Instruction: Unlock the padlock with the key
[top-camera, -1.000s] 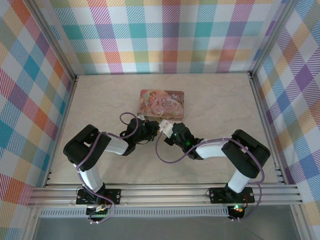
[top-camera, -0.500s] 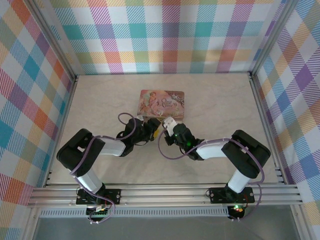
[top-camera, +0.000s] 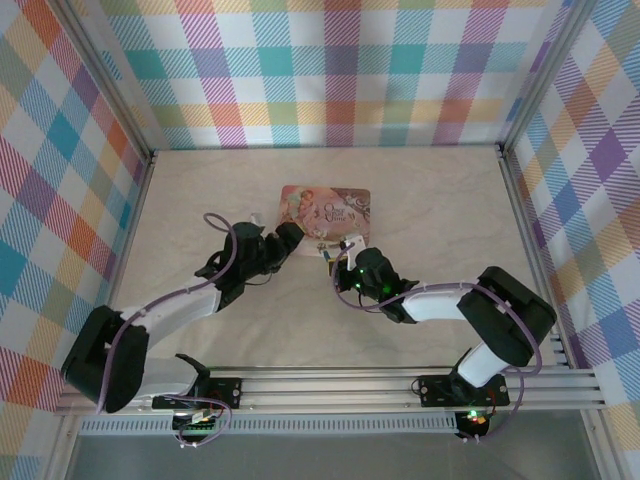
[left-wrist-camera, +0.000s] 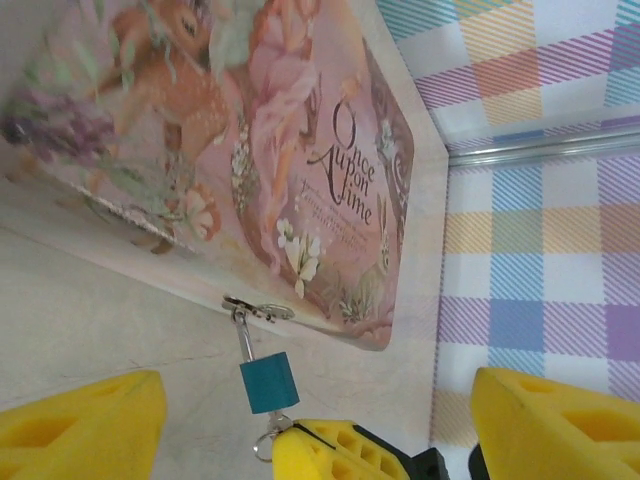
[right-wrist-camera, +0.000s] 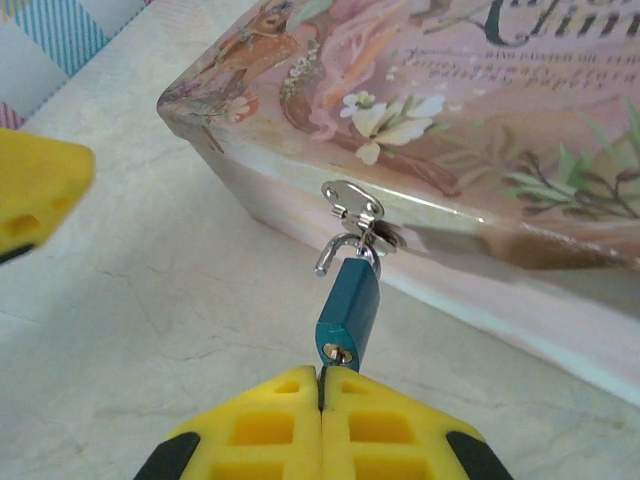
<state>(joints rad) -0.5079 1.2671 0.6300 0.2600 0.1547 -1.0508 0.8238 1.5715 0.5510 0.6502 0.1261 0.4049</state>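
The small blue padlock (right-wrist-camera: 348, 305) hangs by its silvery shackle from the hasp on the front of the pink tin (right-wrist-camera: 470, 90). One end of the shackle (right-wrist-camera: 325, 262) stands free of the body. The key (right-wrist-camera: 341, 353) sits in the keyhole, and my right gripper (right-wrist-camera: 322, 378) is shut on it just below the lock. In the left wrist view the padlock (left-wrist-camera: 268, 382) hangs in front of my left gripper (left-wrist-camera: 318, 395), whose yellow fingers (left-wrist-camera: 85, 420) stand wide open and apart from it. A small key ring (left-wrist-camera: 266, 441) shows beside the right gripper's finger. From above, the left gripper (top-camera: 288, 238) and right gripper (top-camera: 342, 258) flank the padlock (top-camera: 328, 252).
The pink illustrated tin (top-camera: 325, 212) lies flat mid-table with its lid closed. Plaid walls (top-camera: 330, 70) enclose the table on three sides. Bare marbled tabletop (top-camera: 450, 200) surrounds the tin.
The left arm has swung out to the left and its gripper has drawn back from the padlock, open. The right gripper stays shut at the lock and has shifted slightly.
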